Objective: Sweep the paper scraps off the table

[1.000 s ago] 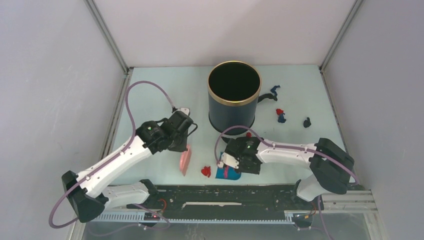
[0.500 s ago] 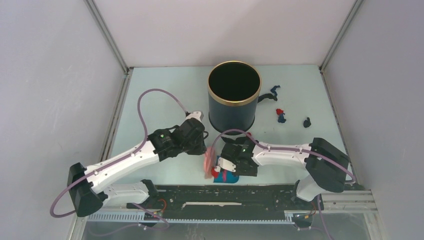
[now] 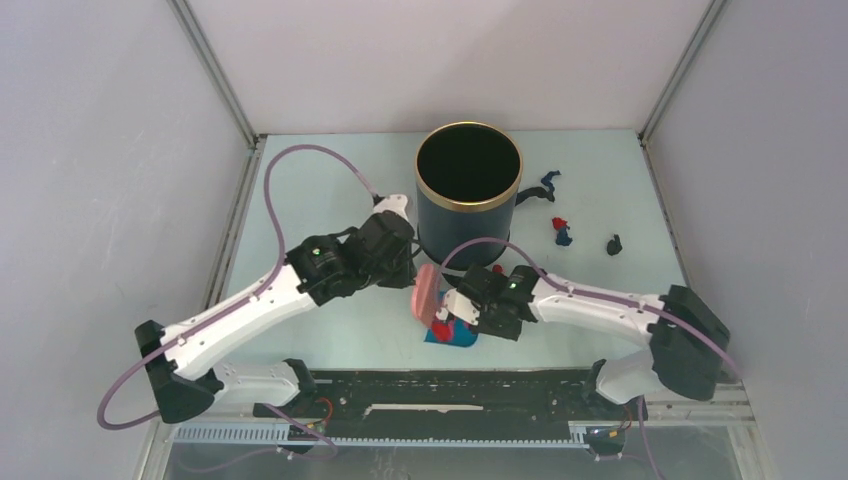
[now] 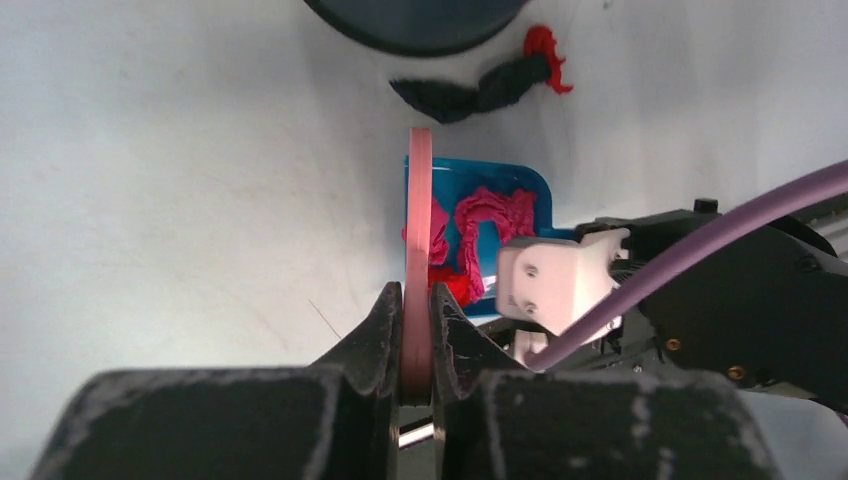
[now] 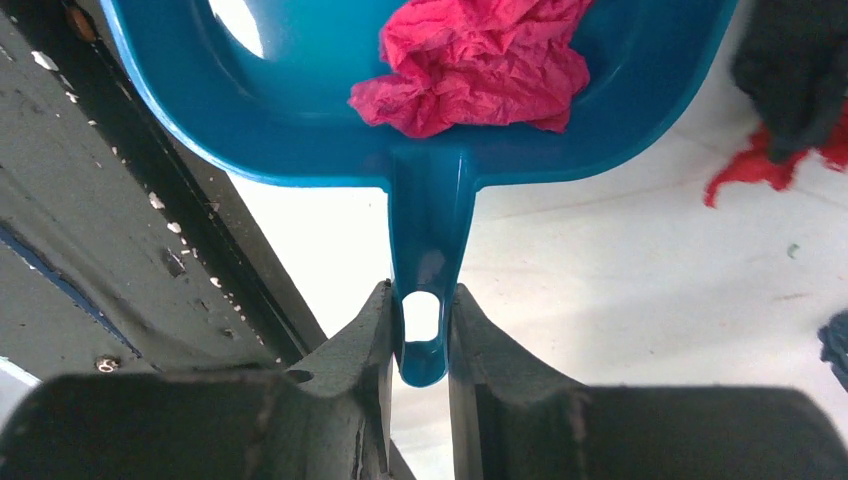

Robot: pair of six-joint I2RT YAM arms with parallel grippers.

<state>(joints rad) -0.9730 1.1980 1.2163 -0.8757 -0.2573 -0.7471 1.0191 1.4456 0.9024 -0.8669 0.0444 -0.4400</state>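
Observation:
My left gripper is shut on the pink hand brush, which stands on edge at the left rim of the blue dustpan. My right gripper is shut on the dustpan's handle. Crumpled red paper scraps lie inside the dustpan. A black and red scrap lies on the table just beyond the pan, near the bin. More scraps, blue, red and black, lie at the back right.
A dark round bin with a gold rim stands open behind both grippers. The black strip with rails runs along the front edge, close to the dustpan. Grey walls close in the left, right and back.
The left arm carried the brush to the right, up to the dustpan. The red scrap that lay left of the pan is now inside it. The right gripper and pan shifted slightly.

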